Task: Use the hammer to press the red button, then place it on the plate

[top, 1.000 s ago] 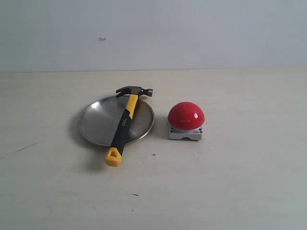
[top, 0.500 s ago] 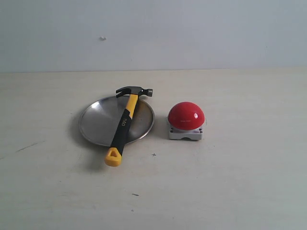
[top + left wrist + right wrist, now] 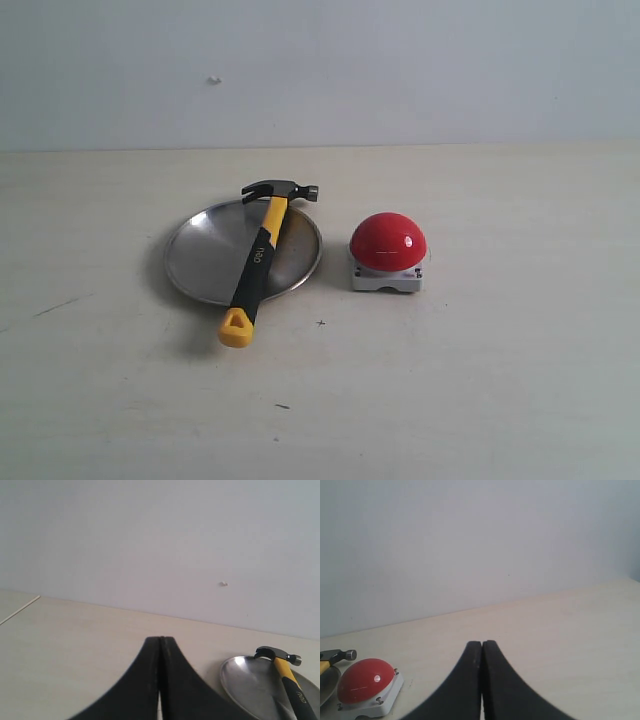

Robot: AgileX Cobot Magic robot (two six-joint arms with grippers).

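Over the last second nothing in the exterior view moves: hammer (image 3: pixel 262 262), plate (image 3: pixel 200 255) and button (image 3: pixel 388 242) sit exactly as before. Read that as a settled scene. Judged from the layout, the placing step looks done, or you are at rest.

Hammer position: it lies across the plate, head over the rim at about 1 o'clock, black handle running down the dish, yellow loop out past the rim at 6 o'clock onto the bench (image 3: pixel 480 380). The button stands at 3 o'clock of the plate, near it but apart.

Left pincer (image 3: pixel 160 645): fingers pressed together, nothing between them, well back from the plate. Right pincer (image 3: pixel 482 644): same, closed flat and empty, off to the side of the button.

Limits on what you can check:
- Neither arm shows in the exterior view.
- The left wrist view cuts off the plate's right edge and the handle's lower end.
- The right wrist view shows only part of the hammer and the plate's edge, beside the button.
- Whether the button has been pressed cannot be told.
- The handle lettering is too small to read.
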